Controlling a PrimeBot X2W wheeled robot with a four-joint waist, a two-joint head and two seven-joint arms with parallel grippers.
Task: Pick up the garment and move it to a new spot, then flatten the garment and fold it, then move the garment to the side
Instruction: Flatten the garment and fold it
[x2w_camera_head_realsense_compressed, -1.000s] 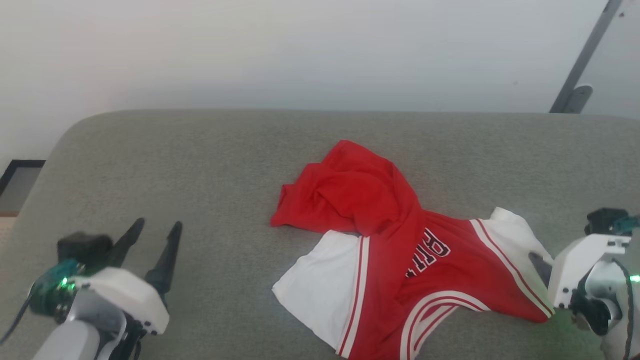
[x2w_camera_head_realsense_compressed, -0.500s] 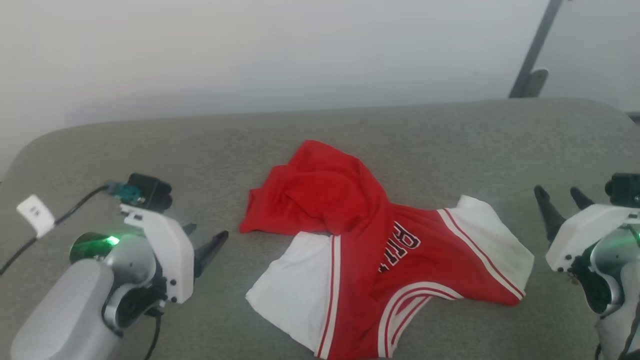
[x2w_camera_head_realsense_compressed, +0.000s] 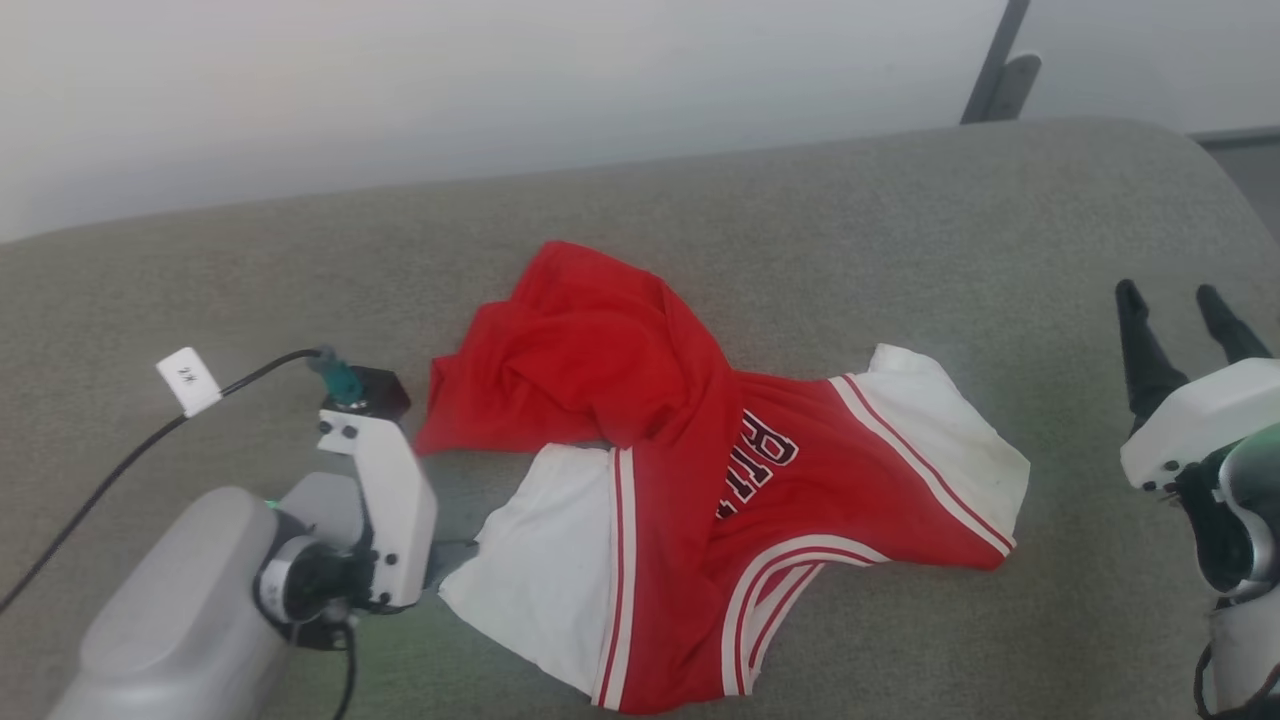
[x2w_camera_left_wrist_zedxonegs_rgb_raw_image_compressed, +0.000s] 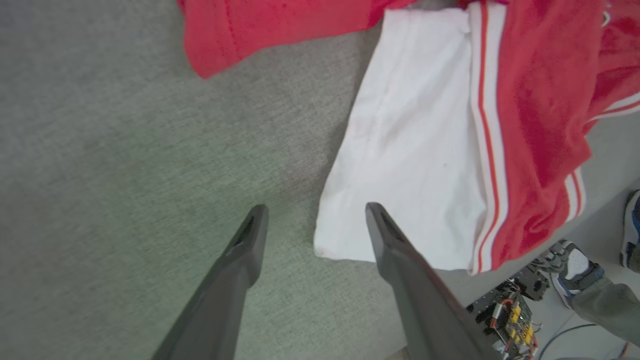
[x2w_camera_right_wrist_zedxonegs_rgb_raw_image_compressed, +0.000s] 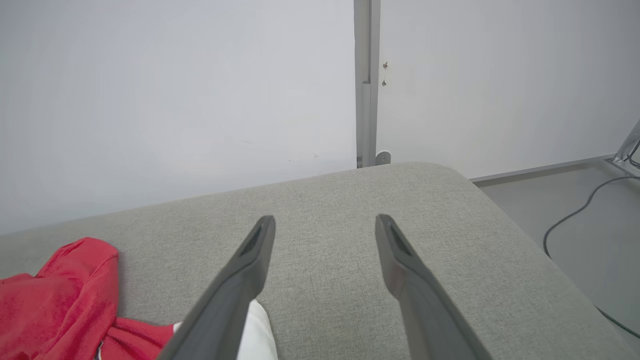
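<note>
Head view, starting at the far left: a black cable (x2w_camera_head_realsense_compressed: 100, 478) with a small white tag (x2w_camera_head_realsense_compressed: 188, 381) runs to the left wrist. The pale left forearm (x2w_camera_head_realsense_compressed: 170, 610) lies low over the grey fabric bench (x2w_camera_head_realsense_compressed: 250, 290), pointing toward the shirt. From its own wrist camera, the left gripper (x2w_camera_left_wrist_zedxonegs_rgb_raw_image_compressed: 316, 210) has its fingers (x2w_camera_left_wrist_zedxonegs_rgb_raw_image_compressed: 240, 270) spread wide. One tip sits over the bench fabric and the other over the near corner of a white sleeve, though I cannot tell whether it touches the cloth. Past the bench edge in that view are a person's shoe (x2w_camera_left_wrist_zedxonegs_rgb_raw_image_compressed: 575, 265) and a trouser leg. The jersey shirt (x2w_camera_head_realsense_compressed: 680, 450) lies crumpled in the middle of the bench. Red cloth is bunched up on its far left part, and one white sleeve with red-and-white stripe trim lies flat toward the left arm. Dark white-outlined letters show on the creased chest, and the second white sleeve lies out to the right. Well apart from it, at the right edge, the right gripper (x2w_camera_head_realsense_compressed: 1168, 292) hovers over the bench, its fingers (x2w_camera_head_realsense_compressed: 1140, 350) wide apart and pointing toward the pale wall. A grey post (x2w_camera_head_realsense_compressed: 995, 60) stands on the wall behind the bench, and a dark floor cable (x2w_camera_right_wrist_zedxonegs_rgb_raw_image_compressed: 575, 215) curls at the far right.
</note>
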